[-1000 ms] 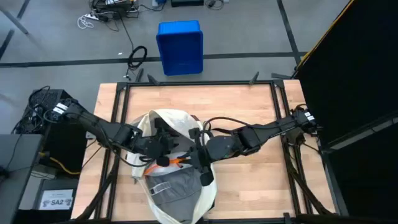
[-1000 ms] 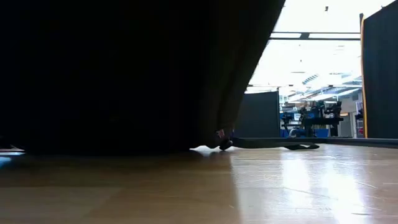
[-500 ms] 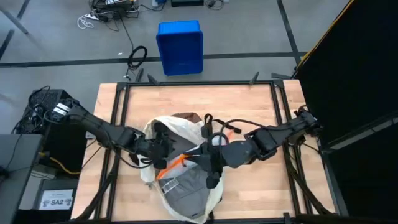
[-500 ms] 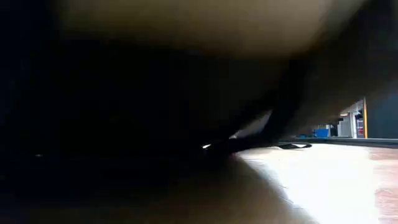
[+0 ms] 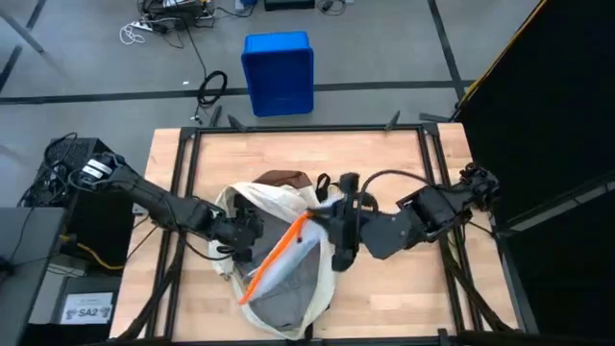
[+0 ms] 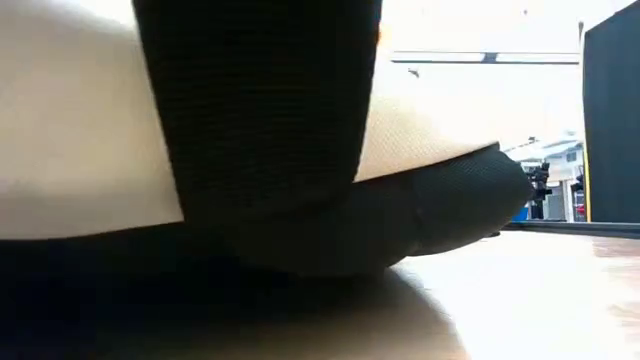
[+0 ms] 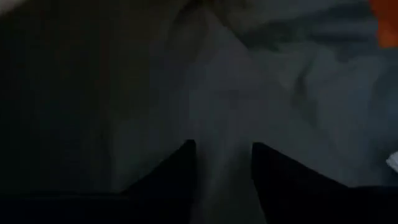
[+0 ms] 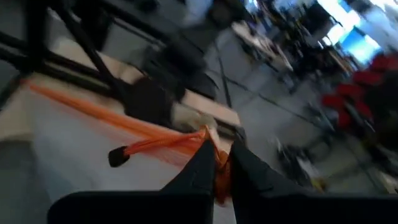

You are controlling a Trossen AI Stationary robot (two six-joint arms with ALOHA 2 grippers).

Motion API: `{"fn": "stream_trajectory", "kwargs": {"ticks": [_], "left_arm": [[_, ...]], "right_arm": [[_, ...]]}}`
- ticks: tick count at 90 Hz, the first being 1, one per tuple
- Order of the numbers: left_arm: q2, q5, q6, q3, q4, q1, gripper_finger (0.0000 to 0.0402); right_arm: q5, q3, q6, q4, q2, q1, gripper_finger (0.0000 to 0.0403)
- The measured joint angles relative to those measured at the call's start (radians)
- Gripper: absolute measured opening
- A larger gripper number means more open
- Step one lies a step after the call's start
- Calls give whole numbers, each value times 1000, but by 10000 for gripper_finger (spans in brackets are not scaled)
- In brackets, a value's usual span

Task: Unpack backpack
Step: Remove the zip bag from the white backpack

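High view: the backpack (image 5: pixel 279 250) lay slumped at the table's (image 5: pixel 384 163) middle, soft and floppy. An orange-edged pouch (image 5: pixel 274 255) was pinched by the right gripper (image 5: pixel 327 213); the left gripper (image 5: pixel 252 235), jaws slightly parted, was inside. The rim was judged the best hold.

High view evenly lit, sharp, soft shadows under arms on table (image 5: pixel 404 154); black curtain (image 5: pixel 548 106) reads as flat dark mass. Low view: backpack (image 6: pixel 90 150) fabric pressed near lens, out of focus, deep shadow beneath, blown-out bright background at far side, glare on tabletop. Left wrist view very dim, grey fabric barely lit, fingers (image 7: pixel 180 168) silhouetted. Right wrist view bright, heavy motion blur, background smeared.
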Motion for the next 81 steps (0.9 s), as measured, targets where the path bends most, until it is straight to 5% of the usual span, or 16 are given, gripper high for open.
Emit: {"fn": "stream_trajectory", "kwargs": {"ticks": [30, 61, 81], "left_arm": [[0, 16, -20, -7, 2, 0, 127], [0, 57, -21, -7, 0, 0, 127], [0, 66, -24, -7, -1, -1, 127]], "right_arm": [[186, 55, 179, -284, -23, -62, 0], [221, 55, 262, -380, -107, -186, 0], [164, 51, 448, -602, -121, -274, 0]]}}
